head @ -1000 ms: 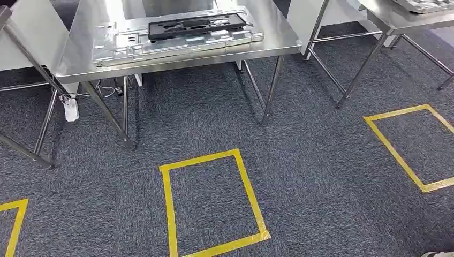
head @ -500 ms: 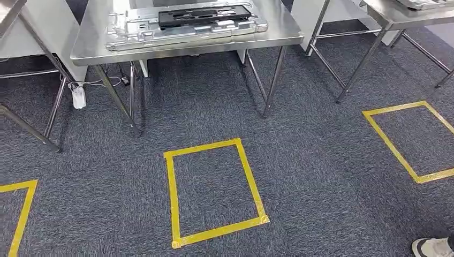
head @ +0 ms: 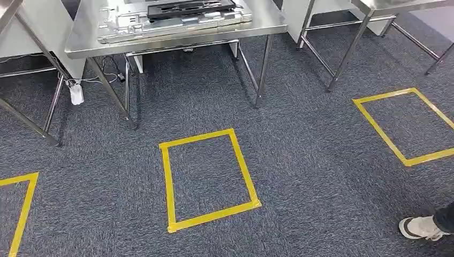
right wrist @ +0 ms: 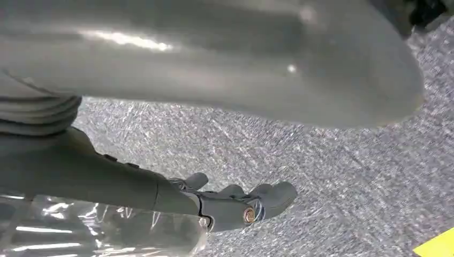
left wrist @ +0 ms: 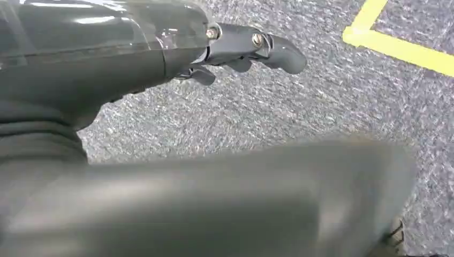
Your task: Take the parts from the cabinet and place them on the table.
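Parts lie long-axis crosswise on the counter ahead; both hands hang empty, fingers loosely apart.

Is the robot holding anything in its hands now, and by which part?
Nothing is held. The left hand and the right hand hang over the carpet with nothing in them.

1. A silver stamped metal panel lies flat on the steel table, its long side along the table's front edge and set a little back from it.
2. A black flat part with cut-out slots lies flat on top of the panel, toward its far side, partly cut off by the picture's top edge.
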`<state>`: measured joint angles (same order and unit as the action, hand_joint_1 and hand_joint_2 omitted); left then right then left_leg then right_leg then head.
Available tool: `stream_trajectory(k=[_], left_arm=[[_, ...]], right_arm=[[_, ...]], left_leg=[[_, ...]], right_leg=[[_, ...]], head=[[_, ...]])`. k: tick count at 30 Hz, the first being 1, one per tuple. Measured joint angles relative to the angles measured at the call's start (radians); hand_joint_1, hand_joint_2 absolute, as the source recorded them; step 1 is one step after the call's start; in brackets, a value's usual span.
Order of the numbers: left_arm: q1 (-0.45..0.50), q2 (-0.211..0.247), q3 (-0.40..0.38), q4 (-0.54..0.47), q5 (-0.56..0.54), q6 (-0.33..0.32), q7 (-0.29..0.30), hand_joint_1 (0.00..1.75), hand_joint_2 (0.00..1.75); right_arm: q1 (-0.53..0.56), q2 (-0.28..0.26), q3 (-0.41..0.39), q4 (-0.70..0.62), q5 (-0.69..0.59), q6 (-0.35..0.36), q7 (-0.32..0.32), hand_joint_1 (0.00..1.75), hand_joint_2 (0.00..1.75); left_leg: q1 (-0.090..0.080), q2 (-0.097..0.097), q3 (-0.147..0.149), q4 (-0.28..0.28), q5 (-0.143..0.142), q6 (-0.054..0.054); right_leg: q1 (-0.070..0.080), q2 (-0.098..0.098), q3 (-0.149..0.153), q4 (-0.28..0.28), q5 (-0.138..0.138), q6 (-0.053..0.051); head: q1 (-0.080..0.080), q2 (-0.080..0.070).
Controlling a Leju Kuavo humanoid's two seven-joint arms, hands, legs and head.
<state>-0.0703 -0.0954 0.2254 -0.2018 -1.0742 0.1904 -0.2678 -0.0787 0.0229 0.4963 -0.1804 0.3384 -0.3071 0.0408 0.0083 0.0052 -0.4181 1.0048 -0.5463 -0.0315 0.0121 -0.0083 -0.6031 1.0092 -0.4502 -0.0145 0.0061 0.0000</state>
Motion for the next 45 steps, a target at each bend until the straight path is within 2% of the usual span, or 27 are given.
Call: stream_trajectory(k=[3, 4, 6, 8, 10, 11, 13, 14, 15, 17, 18, 19, 21, 22, 23, 25, 26, 29, 31, 32, 34, 36, 39, 40, 42, 44, 45], left_arm=[[-0.003, 0.000, 0.000, 0.000, -0.008, 0.006, 0.007, 0.00, 1.75], [-0.001, 0.000, 0.000, 0.000, -0.009, 0.007, 0.010, 0.00, 1.75], [0.000, 0.000, 0.000, 0.000, -0.009, 0.007, 0.013, 0.00, 1.75], [0.000, -0.001, 0.000, 0.001, -0.007, 0.005, 0.013, 0.00, 1.75], [0.001, -0.001, 0.001, 0.002, -0.001, -0.004, 0.012, 0.00, 1.75], [0.001, -0.001, 0.001, 0.003, 0.002, -0.012, 0.012, 0.00, 1.75], [0.002, -0.001, 0.002, 0.003, 0.005, -0.016, 0.010, 0.00, 1.75], [0.002, 0.000, 0.002, 0.000, 0.015, -0.019, 0.010, 0.00, 1.75], [0.002, 0.000, 0.000, -0.009, 0.037, -0.022, 0.015, 0.00, 1.75], [0.003, 0.001, -0.003, -0.022, 0.091, -0.030, 0.029, 0.00, 1.75], [0.005, 0.002, -0.006, -0.025, 0.119, -0.034, 0.035, 0.00, 0.00], [0.012, 0.005, -0.009, -0.028, 0.147, -0.037, 0.042, 0.00, 0.00], [0.029, 0.011, -0.017, -0.032, 0.210, -0.047, 0.058, 0.00, 0.00], [0.036, 0.011, -0.022, -0.032, 0.232, -0.052, 0.062, 0.00, 0.00], [0.048, 0.012, -0.028, -0.032, 0.265, -0.056, 0.070, 0.00, 0.00], [0.080, 0.016, -0.037, -0.031, 0.322, -0.066, 0.086, 0.00, 0.00], [0.096, 0.019, -0.041, -0.030, 0.346, -0.071, 0.091, 0.00, 0.00], [0.127, 0.027, -0.056, -0.021, 0.414, -0.082, 0.108, 0.00, 0.00], [0.148, 0.029, -0.069, -0.016, 0.469, -0.090, 0.120, 0.00, 0.00], [0.160, 0.031, -0.077, -0.016, 0.502, -0.096, 0.130, 0.00, 1.75], [0.177, 0.035, -0.087, -0.017, 0.559, -0.105, 0.143, 0.00, 1.75], [0.181, 0.043, -0.101, -0.031, 0.618, -0.111, 0.156, 0.00, 1.75], [0.170, 0.048, -0.117, -0.074, 0.694, -0.126, 0.173, 0.00, 1.75], [0.167, 0.050, -0.123, -0.092, 0.719, -0.128, 0.179, 0.00, 1.75], [0.150, 0.052, -0.130, -0.124, 0.755, -0.134, 0.187, 0.00, 1.75], [0.126, 0.053, -0.137, -0.169, 0.792, -0.138, 0.195, 0.00, 1.75], [0.117, 0.055, -0.141, -0.189, 0.808, -0.142, 0.199, 0.00, 1.75]], right_arm=[[-0.002, 0.000, 0.000, 0.000, 0.000, 0.001, -0.002, 0.00, 1.75], [-0.002, -0.001, 0.000, 0.000, 0.000, 0.001, -0.001, 0.00, 1.75], [0.000, -0.001, 0.000, 0.000, 0.003, -0.002, -0.001, 0.00, 1.75], [0.000, 0.000, 0.000, 0.000, 0.009, -0.013, -0.006, 0.00, 1.75], [0.001, 0.000, 0.000, 0.000, 0.006, -0.020, -0.014, 0.00, 1.75], [0.002, 0.000, 0.000, 0.000, 0.000, -0.020, -0.019, 0.00, 1.75], [0.002, -0.001, -0.001, 0.000, -0.006, -0.021, -0.024, 0.00, 1.75], [0.006, -0.001, -0.004, 0.000, -0.010, -0.020, -0.025, 0.00, 1.75], [0.013, -0.001, -0.013, 0.000, -0.018, -0.016, -0.026, 0.00, 1.75], [0.031, 0.000, -0.035, 0.000, -0.035, 0.001, -0.028, 0.00, 1.75], [0.043, 0.000, -0.043, 0.000, -0.044, 0.008, -0.028, 0.00, 1.75], [0.049, 0.000, -0.056, -0.001, -0.056, 0.015, -0.032, 0.00, 0.00], [0.047, -0.002, -0.081, -0.011, -0.071, 0.033, -0.030, 0.00, 0.00], [0.051, -0.003, -0.090, -0.016, -0.077, 0.043, -0.031, 0.00, 1.75], [0.056, -0.004, -0.104, -0.026, -0.087, 0.054, -0.031, 0.00, 1.75], [0.058, -0.003, -0.127, -0.051, -0.103, 0.072, -0.031, 0.00, 1.75], [0.057, -0.004, -0.137, -0.063, -0.111, 0.078, -0.031, 0.00, 1.75], [0.050, -0.005, -0.168, -0.106, -0.132, 0.099, -0.033, 0.00, 1.75], [0.048, -0.005, -0.195, -0.139, -0.150, 0.117, -0.034, 0.00, 1.75], [0.049, -0.006, -0.211, -0.151, -0.160, 0.128, -0.034, 0.00, 1.75], [0.058, -0.007, -0.236, -0.161, -0.177, 0.144, -0.034, 0.00, 1.75], [0.081, -0.009, -0.262, -0.166, -0.195, 0.164, -0.034, 0.00, 1.75], [0.123, -0.012, -0.300, -0.165, -0.226, 0.186, -0.039, 0.00, 1.75], [0.130, -0.011, -0.312, -0.164, -0.234, 0.194, -0.042, 0.00, 1.75], [0.143, -0.011, -0.328, -0.150, -0.245, 0.205, -0.041, 0.00, 1.75], [0.168, -0.012, -0.348, -0.134, -0.258, 0.219, -0.042, 0.00, 1.75], [0.178, -0.013, -0.357, -0.126, -0.264, 0.224, -0.042, 0.00, 1.75]], left_leg=[[-0.001, -0.002, -0.007, -0.023, -0.021, 0.005], [0.012, 0.000, -0.012, -0.030, -0.013, 0.016], [0.010, 0.003, -0.029, -0.029, 0.001, 0.032], [0.009, 0.004, -0.044, -0.028, 0.014, 0.032], [0.010, 0.005, -0.058, -0.025, 0.024, 0.030], [0.011, 0.005, -0.063, -0.022, 0.026, 0.027], [0.017, 0.005, -0.069, -0.013, 0.027, 0.023], [0.016, 0.004, -0.072, -0.010, 0.027, 0.019], [0.008, 0.001, -0.078, -0.002, 0.026, 0.011], [0.008, 0.002, -0.087, -0.003, 0.032, 0.001], [0.010, 0.002, -0.087, -0.004, 0.035, -0.004], [0.013, 0.002, -0.088, -0.003, 0.032, -0.011], [0.015, 0.001, -0.108, 0.061, -0.024, -0.013], [0.014, 0.000, -0.136, 0.129, -0.065, -0.013], [0.012, -0.001, -0.173, 0.217, -0.106, -0.013], [0.012, -0.001, -0.214, 0.321, -0.133, -0.013], [0.011, -0.001, -0.203, 0.304, -0.113, -0.012], [0.013, 0.000, -0.099, 0.077, 0.011, -0.011], [0.012, -0.001, -0.087, 0.028, 0.005, -0.004], [0.009, -0.002, -0.093, 0.031, 0.007, -0.001], [0.005, -0.002, -0.095, 0.034, 0.010, 0.007], [0.011, 0.002, -0.102, 0.030, 0.019, 0.021], [0.010, 0.006, -0.115, 0.031, 0.024, 0.029], [0.010, 0.013, -0.117, 0.031, 0.025, 0.029], [0.011, 0.019, -0.116, 0.031, 0.026, 0.029], [0.013, 0.019, -0.113, 0.031, 0.026, 0.025], [0.011, 0.019, -0.115, 0.031, 0.028, 0.021]], right_leg=[[-0.001, -0.003, -0.017, 0.003, 0.025, 0.015], [0.006, -0.002, -0.025, 0.008, 0.024, 0.020], [-0.004, 0.002, -0.055, 0.083, -0.051, 0.032], [-0.010, 0.002, -0.110, 0.240, -0.133, 0.036], [-0.019, 0.002, -0.116, 0.303, -0.147, 0.041], [-0.022, 0.002, -0.088, 0.269, -0.126, 0.044], [-0.027, 0.002, 0.022, 0.096, -0.054, 0.046], [-0.030, 0.002, 0.068, 0.021, -0.039, 0.047], [-0.023, 0.003, 0.079, -0.008, -0.053, 0.048], [-0.024, 0.003, 0.067, 0.000, -0.055, 0.043], [-0.022, 0.003, 0.065, 0.002, -0.056, 0.039], [-0.025, 0.003, 0.063, -0.001, -0.051, 0.029], [-0.028, 0.003, 0.060, -0.004, -0.046, 0.014], [-0.027, 0.002, 0.060, -0.004, -0.046, 0.011], [-0.024, 0.000, 0.057, -0.003, -0.044, 0.009], [-0.019, 0.000, 0.052, -0.001, -0.042, 0.005], [-0.019, 0.000, 0.051, -0.001, -0.041, 0.004], [-0.020, 0.000, 0.051, 0.008, -0.044, 0.010], [-0.012, 0.000, 0.035, 0.027, -0.047, 0.021], [-0.011, -0.001, 0.032, 0.027, -0.043, 0.027], [-0.014, 0.000, 0.032, 0.026, -0.040, 0.035], [-0.018, 0.001, 0.017, 0.057, -0.077, 0.042], [-0.020, 0.002, -0.079, 0.277, -0.192, 0.046], [-0.020, 0.002, -0.093, 0.317, -0.199, 0.046], [-0.022, 0.001, -0.053, 0.267, -0.157, 0.046], [-0.023, 0.001, 0.054, 0.090, -0.076, 0.045], [-0.023, 0.002, 0.085, 0.030, -0.080, 0.043]], head=[[0.000, 0.000], [0.001, 0.000], [0.011, 0.000], [0.015, 0.000], [0.018, 0.000], [0.018, 0.000], [0.019, 0.000], [0.023, 0.000], [0.032, 0.000], [0.021, 0.000], [0.019, 0.000], [0.019, 0.000], [0.010, 0.000], [0.004, 0.000], [0.002, 0.000], [0.002, 0.000], [0.002, 0.000], [0.000, 0.000], [0.000, 0.000], [0.005, 0.000], [0.004, 0.000], [0.008, 0.000], [0.027, 0.000], [0.031, 0.000], [0.032, 0.000], [0.035, 0.000], [0.039, 0.000]])
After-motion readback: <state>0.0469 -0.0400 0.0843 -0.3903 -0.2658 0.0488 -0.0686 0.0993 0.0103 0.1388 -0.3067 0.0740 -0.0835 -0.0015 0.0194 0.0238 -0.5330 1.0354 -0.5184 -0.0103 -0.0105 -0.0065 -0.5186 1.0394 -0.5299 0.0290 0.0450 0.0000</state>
